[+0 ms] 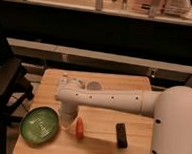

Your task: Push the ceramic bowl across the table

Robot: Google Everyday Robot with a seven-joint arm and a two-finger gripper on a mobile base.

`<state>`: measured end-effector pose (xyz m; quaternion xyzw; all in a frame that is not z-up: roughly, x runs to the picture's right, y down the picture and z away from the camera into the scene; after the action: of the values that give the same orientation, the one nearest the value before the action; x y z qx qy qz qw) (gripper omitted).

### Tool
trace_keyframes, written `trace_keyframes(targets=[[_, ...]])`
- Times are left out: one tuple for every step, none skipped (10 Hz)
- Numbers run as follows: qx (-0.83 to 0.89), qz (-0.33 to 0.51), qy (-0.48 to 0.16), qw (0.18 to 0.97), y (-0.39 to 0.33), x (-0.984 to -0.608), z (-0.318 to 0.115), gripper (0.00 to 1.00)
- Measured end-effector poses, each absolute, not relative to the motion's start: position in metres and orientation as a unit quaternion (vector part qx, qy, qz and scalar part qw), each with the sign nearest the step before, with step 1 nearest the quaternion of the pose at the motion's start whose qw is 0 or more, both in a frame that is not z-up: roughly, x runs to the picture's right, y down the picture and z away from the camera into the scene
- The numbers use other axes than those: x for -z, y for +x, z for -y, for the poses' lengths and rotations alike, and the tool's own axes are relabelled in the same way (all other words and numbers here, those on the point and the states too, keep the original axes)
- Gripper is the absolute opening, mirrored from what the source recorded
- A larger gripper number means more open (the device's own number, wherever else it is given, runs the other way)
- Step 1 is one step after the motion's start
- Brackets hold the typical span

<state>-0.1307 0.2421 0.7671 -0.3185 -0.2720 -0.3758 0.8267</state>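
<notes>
Wood in light planks makes the table (99, 144); behind the table runs a long pale shelf (116, 58), left of it stands a black chair (3, 84). The ceramic bowl (39, 124) lies at the table's front left corner. The gripper (66, 120) hangs just beside it; open or closed, I cannot tell.

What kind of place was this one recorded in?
Probably an office or lab workspace: a black office chair beside the small wooden table, and a long pale shelf behind. The end effector hangs over the table beside the green ceramic bowl.
</notes>
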Motion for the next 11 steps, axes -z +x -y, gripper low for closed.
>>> trace_keyframes(targets=[[0.376,0.273,-0.318,0.826,-0.1310,-0.7671,-0.2415,0.01],[0.377,0.274,-0.317,0.826,-0.1313,-0.7673,-0.2408,0.01],[0.378,0.275,-0.317,0.825,-0.1310,-0.7680,-0.2410,0.01],[0.378,0.276,-0.317,0.825,-0.1311,-0.7680,-0.2405,0.01],[0.380,0.277,-0.317,0.824,-0.1310,-0.7684,-0.2406,0.01],[0.381,0.278,-0.316,0.823,-0.1312,-0.7685,-0.2400,0.01],[0.382,0.279,-0.316,0.822,-0.1313,-0.7688,-0.2399,0.01],[0.383,0.280,-0.316,0.822,-0.1316,-0.7690,-0.2397,0.01],[0.383,0.281,-0.315,0.822,-0.1316,-0.7694,-0.2397,0.01],[0.384,0.281,-0.316,0.821,-0.1315,-0.7701,-0.2401,0.01],[0.385,0.282,-0.315,0.820,-0.1317,-0.7704,-0.2399,0.01]])
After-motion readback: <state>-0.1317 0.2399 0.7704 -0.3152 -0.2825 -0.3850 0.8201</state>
